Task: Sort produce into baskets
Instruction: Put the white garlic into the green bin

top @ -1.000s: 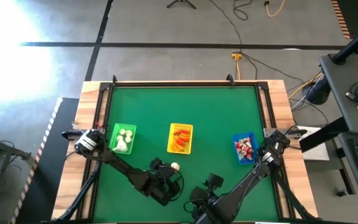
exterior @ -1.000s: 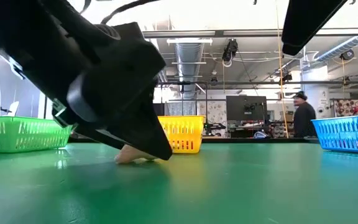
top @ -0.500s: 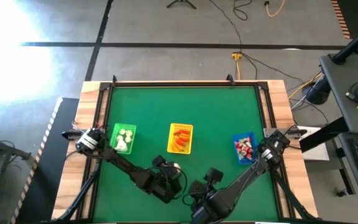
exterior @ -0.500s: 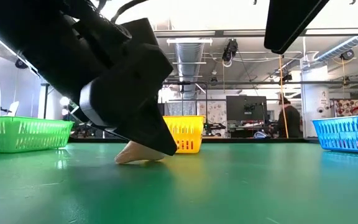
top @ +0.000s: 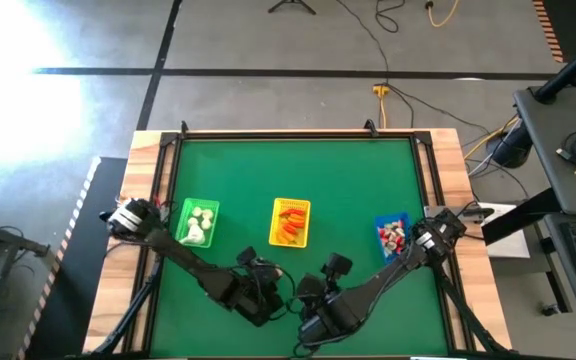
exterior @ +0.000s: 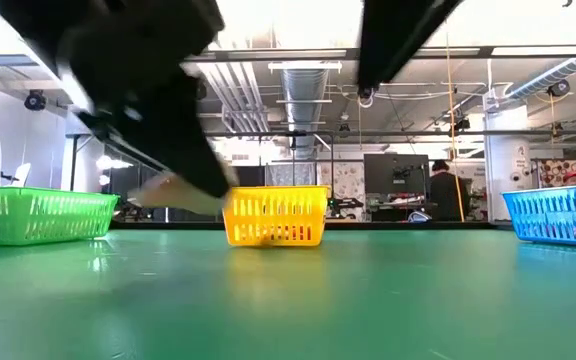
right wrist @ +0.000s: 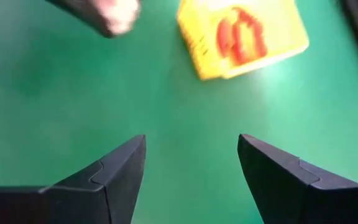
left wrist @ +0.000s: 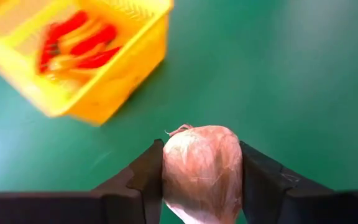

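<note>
One cream piece (left wrist: 202, 169), earlier on the mat, now clamped in left tool (left wrist: 202, 177).

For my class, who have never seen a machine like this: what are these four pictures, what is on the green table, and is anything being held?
This is a robot with two dark arms working at a green table. One picture looks straight down from above, one looks level across the tabletop, and two come from cameras on the arms' wrists.

Three small baskets stand in a row: a green basket with pale pieces, a yellow basket with orange and red pieces, and a blue basket with red-and-white pieces.

The left gripper is shut on a pale garlic-like piece, lifted off the table near the yellow basket. The right gripper hangs beside it over bare table, its fingers apart and holding nothing.
</note>
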Tool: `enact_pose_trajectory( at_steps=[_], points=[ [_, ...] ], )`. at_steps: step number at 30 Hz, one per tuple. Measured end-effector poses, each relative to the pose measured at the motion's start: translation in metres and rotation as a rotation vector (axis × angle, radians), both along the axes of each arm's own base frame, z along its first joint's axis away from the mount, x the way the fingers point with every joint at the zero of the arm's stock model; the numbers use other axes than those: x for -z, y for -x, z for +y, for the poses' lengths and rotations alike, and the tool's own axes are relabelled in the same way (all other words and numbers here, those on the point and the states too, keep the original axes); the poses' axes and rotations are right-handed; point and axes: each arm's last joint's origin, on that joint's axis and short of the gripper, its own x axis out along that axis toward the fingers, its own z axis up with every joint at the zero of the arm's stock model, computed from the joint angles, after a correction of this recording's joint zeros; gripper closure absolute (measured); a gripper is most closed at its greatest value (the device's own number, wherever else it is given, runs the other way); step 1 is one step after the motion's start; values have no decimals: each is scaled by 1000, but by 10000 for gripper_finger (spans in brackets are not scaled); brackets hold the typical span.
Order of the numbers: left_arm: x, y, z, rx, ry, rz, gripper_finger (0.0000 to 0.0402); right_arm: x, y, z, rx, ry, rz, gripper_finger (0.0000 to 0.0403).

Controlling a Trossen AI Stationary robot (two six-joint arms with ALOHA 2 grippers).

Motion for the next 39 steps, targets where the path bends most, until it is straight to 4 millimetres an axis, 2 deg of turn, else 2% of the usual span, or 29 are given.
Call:
enact_pose_trajectory(
  at_steps=[7,12,16,20,24,29,34,39],
  points=[
    [-35,52,8,-121,-52,145,258,-2,-15,-23,43,91,-74,157],
    [-77,94,16,-188,-56,139,260,3,-29,-30,57,67,-152,161],
    [-107,118,37,-218,-91,175,260,15,-33,-29,38,57,-160,161],
    [-123,130,74,-311,-89,283,260,22,-33,-27,16,0,-134,161],
    [-122,139,113,-411,13,397,260,24,-32,-27,22,-61,-151,161],
    [-102,153,151,-560,83,431,259,25,-29,-23,27,-91,-152,161],
    [-75,156,176,-588,187,378,259,20,-23,-19,66,-148,-144,161],
    [-48,152,192,-610,299,331,258,12,-17,-21,143,-163,-167,161]
  ],
)
